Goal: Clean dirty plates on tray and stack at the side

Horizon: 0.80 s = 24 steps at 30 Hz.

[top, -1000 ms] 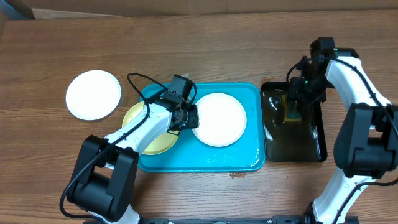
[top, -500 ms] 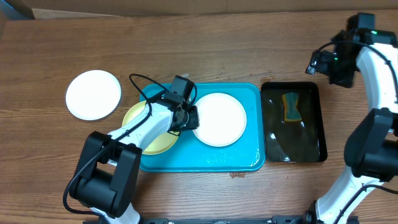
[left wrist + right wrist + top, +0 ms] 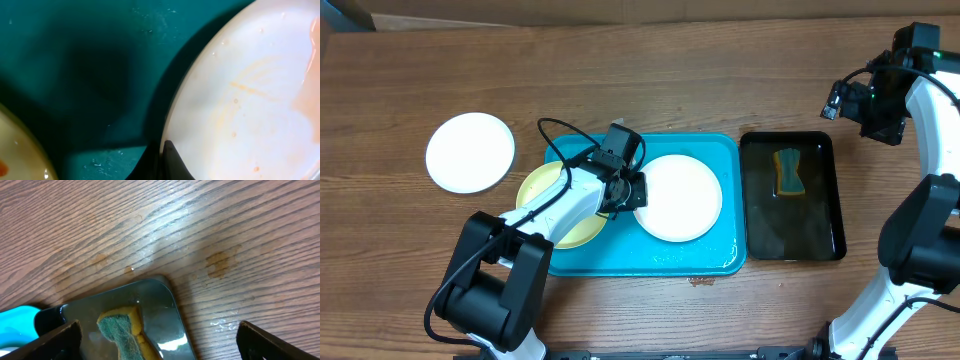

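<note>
At far left a white plate, clean by the look of it, sits alone on the bench, well apart from the blue tray. On the tray's left end lies the yellow-green plate, partly under the left arm; the left wrist view catches an orange spot on it. The left tool sits at the left rim of the second white plate, which fills the tray's right half just beside the yellow-green one. Only one dark fingertip shows in the wrist view, touching that rim, but the tool is closed, pinching the plate. Faint orange streaks suggest this plate needs wiping.

Right of the blue tray stands the black tray, wet inside, with the sponge in its far half, long axis running far to near. The right tool hangs over bare bench beyond that tray's far right corner, fingers spread wide and empty. The sponge lies nearer and to the left of it, with nothing between, and the right arm is much the closer one. The likely next move is for the left tool to lift the second white plate off the blue tray while the right tool stays put.
</note>
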{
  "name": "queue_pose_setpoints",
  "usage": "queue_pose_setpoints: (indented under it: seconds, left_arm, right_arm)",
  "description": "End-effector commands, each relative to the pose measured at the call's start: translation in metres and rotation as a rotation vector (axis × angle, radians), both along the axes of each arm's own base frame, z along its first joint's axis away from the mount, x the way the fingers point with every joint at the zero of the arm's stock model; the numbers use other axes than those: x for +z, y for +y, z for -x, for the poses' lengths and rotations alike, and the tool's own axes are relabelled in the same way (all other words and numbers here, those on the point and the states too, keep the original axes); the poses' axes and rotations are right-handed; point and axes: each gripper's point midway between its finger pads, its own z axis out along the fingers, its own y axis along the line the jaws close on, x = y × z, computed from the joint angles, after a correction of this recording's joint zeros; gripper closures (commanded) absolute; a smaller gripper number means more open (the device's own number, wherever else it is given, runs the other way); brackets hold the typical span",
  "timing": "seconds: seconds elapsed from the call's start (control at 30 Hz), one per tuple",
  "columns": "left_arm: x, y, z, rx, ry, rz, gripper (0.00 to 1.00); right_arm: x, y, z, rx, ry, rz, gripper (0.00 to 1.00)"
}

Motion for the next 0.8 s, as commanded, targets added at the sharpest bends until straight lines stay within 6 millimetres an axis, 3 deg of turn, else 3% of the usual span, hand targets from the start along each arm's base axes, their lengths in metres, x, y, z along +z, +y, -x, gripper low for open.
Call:
queue_pose_setpoints:
  seconds: [0.0,0.4,0.57,0.77]
  left_arm:
    - [0.023,-0.017,-0.017,-0.099,-0.067,0.046,0.96]
    - [0.124,-0.025,-0.063,-0.118,-0.239,-0.01,0.96]
    - [0.145,-0.051,-0.066,-0.163,-0.312,0.003,0.96]
    - [0.154,-0.075,-0.064,-0.189,-0.434,-0.105,0.96]
  right_arm:
    - [0.009,-0.001,-0.004,-0.007,-0.027,0.004,0.0]
    - [0.009,-0.001,-0.004,-0.007,-0.027,0.004,0.0]
    - [0.01,-0.001,-0.005,-0.007,-0.032,0.005,0.0]
    - [0.015,-0.01,-0.024,-0.034,-0.115,0.018,0.0]
